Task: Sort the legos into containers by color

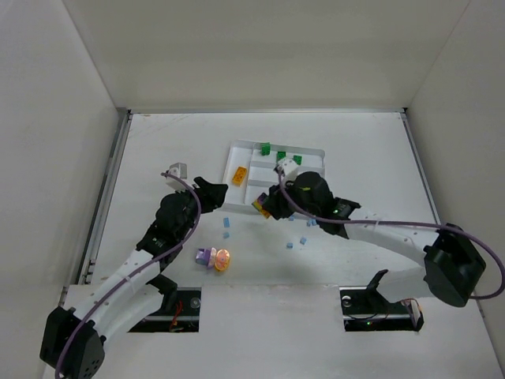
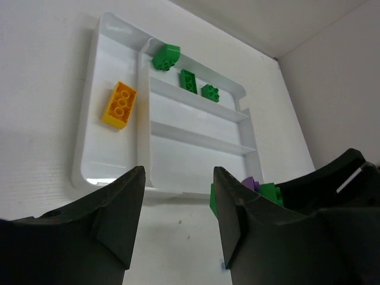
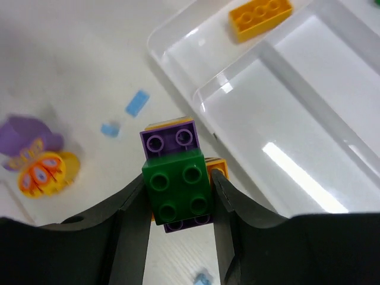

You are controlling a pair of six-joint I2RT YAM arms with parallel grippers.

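Observation:
My right gripper [image 3: 178,178] is shut on a stack of bricks: a green brick [image 3: 178,187] on top, a purple one [image 3: 169,139] under it and an orange one [image 3: 217,166] at the bottom. It holds the stack [image 1: 262,204] at the near edge of the white tray [image 1: 237,146]. The tray holds a yellow brick [image 1: 238,175] in its left compartment and three green bricks [image 2: 189,81] in its far one. My left gripper [image 2: 178,178] is open and empty, just left of the stack [image 2: 261,190], facing the tray [image 2: 113,35].
A purple piece joined to a round orange one [image 1: 215,257] lies on the table near the arms, also in the right wrist view [image 3: 35,160]. Several tiny light blue bricks [image 1: 226,229] lie scattered between it and the tray, more to the right [image 1: 302,240].

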